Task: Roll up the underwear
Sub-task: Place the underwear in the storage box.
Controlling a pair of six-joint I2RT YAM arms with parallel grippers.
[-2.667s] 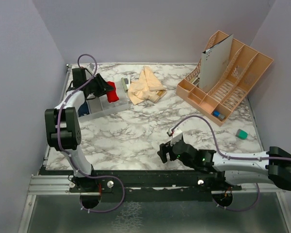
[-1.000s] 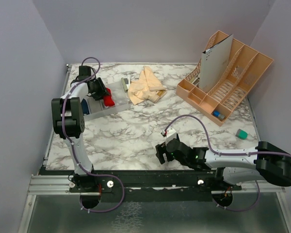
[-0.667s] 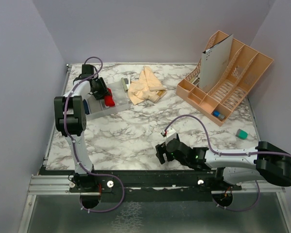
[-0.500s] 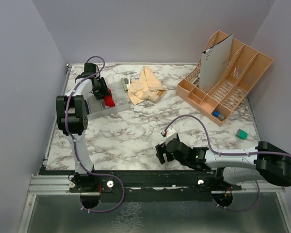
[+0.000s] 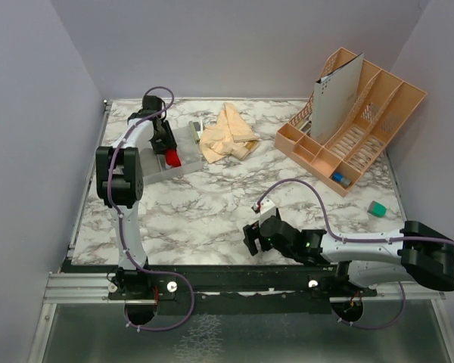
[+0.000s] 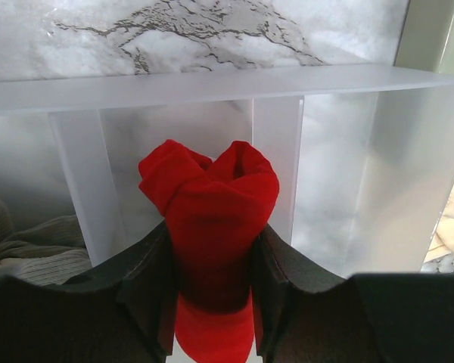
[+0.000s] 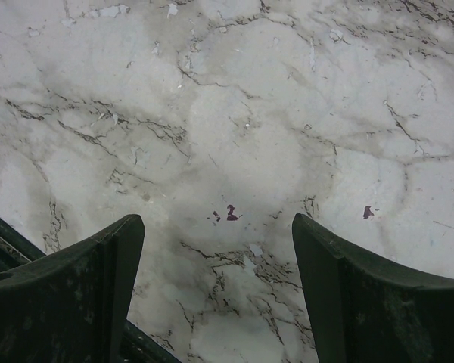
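My left gripper (image 5: 169, 151) is shut on the rolled bright red underwear (image 5: 172, 157), at the back left. It holds the roll upright down in a frosted clear divided bin (image 5: 150, 171). In the left wrist view the red roll (image 6: 210, 204) sits squeezed between my black fingers (image 6: 145, 281), its top bulging above them in front of the bin's dividers (image 6: 276, 162). Loose peach-beige underwear (image 5: 227, 134) lies in a heap just right of the bin. My right gripper (image 5: 251, 236) rests low near the front edge, open over bare marble (image 7: 227, 151) with nothing between its fingers (image 7: 348, 302).
A peach slotted organizer rack (image 5: 367, 125) stands tilted at the back right, holding a grey-white card (image 5: 334, 98) and a small blue item (image 5: 338, 178). A teal block (image 5: 377, 209) lies near the right edge. Grey ribbed cloth (image 6: 26, 246) fills the bin compartment just left of the red roll.
The left arm has come down and turned, lowering the red roll into the bin. The right arm has stayed put.
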